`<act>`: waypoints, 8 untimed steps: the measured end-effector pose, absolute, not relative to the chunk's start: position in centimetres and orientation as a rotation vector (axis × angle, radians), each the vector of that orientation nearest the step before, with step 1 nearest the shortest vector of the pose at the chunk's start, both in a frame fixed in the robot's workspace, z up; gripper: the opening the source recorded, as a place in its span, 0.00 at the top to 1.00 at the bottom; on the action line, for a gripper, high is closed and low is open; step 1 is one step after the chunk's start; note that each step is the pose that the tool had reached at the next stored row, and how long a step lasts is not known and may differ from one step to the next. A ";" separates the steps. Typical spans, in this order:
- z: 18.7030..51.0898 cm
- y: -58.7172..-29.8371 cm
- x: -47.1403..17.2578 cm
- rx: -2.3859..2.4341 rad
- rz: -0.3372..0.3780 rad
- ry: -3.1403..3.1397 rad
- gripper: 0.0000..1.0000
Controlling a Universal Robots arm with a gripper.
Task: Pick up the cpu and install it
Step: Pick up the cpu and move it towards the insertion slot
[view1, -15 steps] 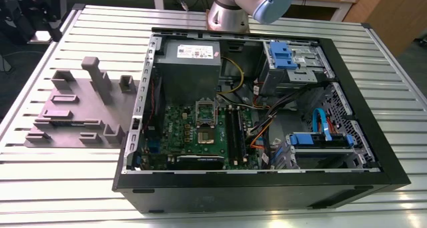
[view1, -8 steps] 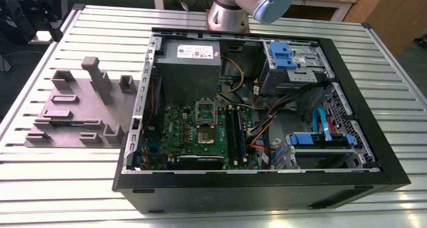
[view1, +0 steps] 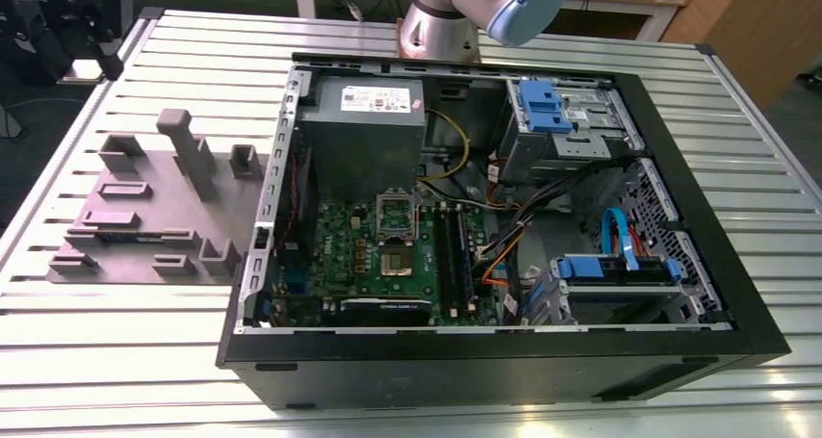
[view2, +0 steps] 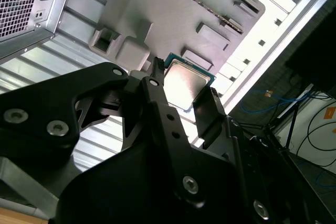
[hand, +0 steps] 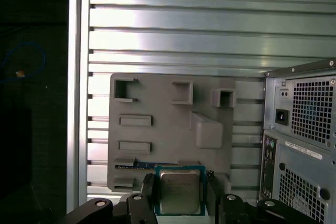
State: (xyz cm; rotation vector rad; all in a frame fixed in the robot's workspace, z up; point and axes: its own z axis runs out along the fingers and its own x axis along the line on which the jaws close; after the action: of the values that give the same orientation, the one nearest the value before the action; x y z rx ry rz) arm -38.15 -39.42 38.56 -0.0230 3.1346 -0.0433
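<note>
In both wrist views the claw (hand: 180, 188) (view2: 184, 92) is clenched on the cpu (hand: 179, 196) (view2: 184, 80), black fingers (hand: 149, 188) pressing opposite edges, the chip's silvery face toward the cameras, held clear above the grey moulded holder (hand: 168, 129) on the slatted table (hand: 210, 24) beside the computer case (hand: 304, 129).

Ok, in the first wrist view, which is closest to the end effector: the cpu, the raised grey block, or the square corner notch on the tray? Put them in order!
1. cpu: gripped in the end effector itself.
2. raised grey block: partway across the grey tray.
3. square corner notch: at the tray's far edge.
</note>
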 end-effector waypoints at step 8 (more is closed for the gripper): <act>38.6 -39.4 -37.7 -0.023 -0.043 3.135 0.53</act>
State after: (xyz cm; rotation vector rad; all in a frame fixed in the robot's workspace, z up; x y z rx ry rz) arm -37.70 -39.42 38.56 -0.0230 3.1346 -0.0434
